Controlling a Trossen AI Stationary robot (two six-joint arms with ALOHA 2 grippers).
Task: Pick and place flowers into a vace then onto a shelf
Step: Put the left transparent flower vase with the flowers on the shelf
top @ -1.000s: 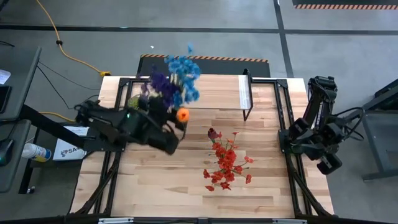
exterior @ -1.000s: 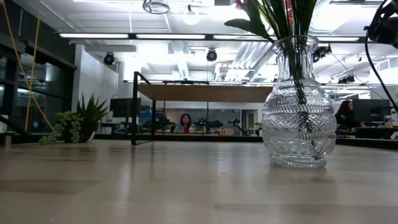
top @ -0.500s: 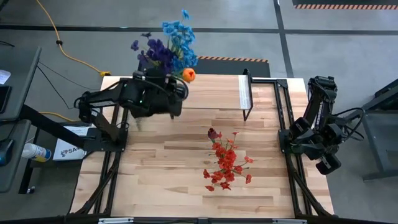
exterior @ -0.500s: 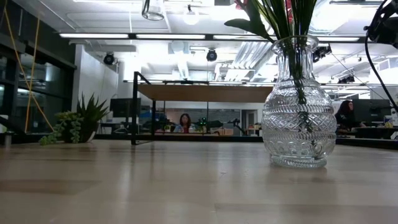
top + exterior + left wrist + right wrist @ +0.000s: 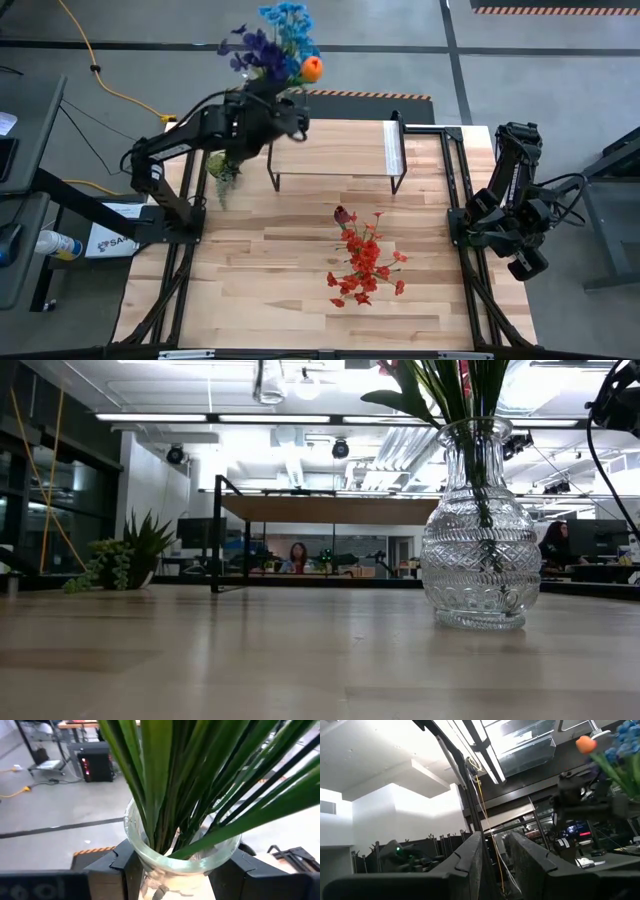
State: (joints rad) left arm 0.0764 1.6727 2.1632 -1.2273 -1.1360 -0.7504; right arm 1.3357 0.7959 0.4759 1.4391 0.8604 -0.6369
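Observation:
My left gripper [image 5: 268, 108] is shut on a clear glass vase [image 5: 175, 860] that holds blue [image 5: 285, 20], purple [image 5: 255, 55] and orange [image 5: 312, 68] flowers. It hangs high over the far left corner of the shelf [image 5: 335, 150]. The vase's bottom [image 5: 268, 380] shows at the top of the low view. A second glass vase [image 5: 480, 530] with red flowers [image 5: 362, 262] stands on its base at mid-table. My right gripper [image 5: 495, 850] waits at the table's right edge, pointing upward, its fingers a narrow gap apart with nothing between them. My left gripper pinches the vase's neck [image 5: 137, 855] just under the rim between its two fingers [image 5: 117, 870], one on each side. The fingers come roughly level from the table's left side. The vase is lifted clear, its mouth up, with the green stems [image 5: 165, 785] rising out of it.
A small spiky potted plant [image 5: 222, 165] stands on the table below the left arm, left of the shelf. The shelf's black legs [image 5: 272, 180] and the pale strip [image 5: 392, 148] near its right end are in view. Bare tabletop [image 5: 260, 290] lies at the near left.
My left gripper has carried the vase of flowers from over the table's left middle toward the far edge and somewhat upward, turning as it went. It now stands over the shelf's far left corner. The grip is unchanged.

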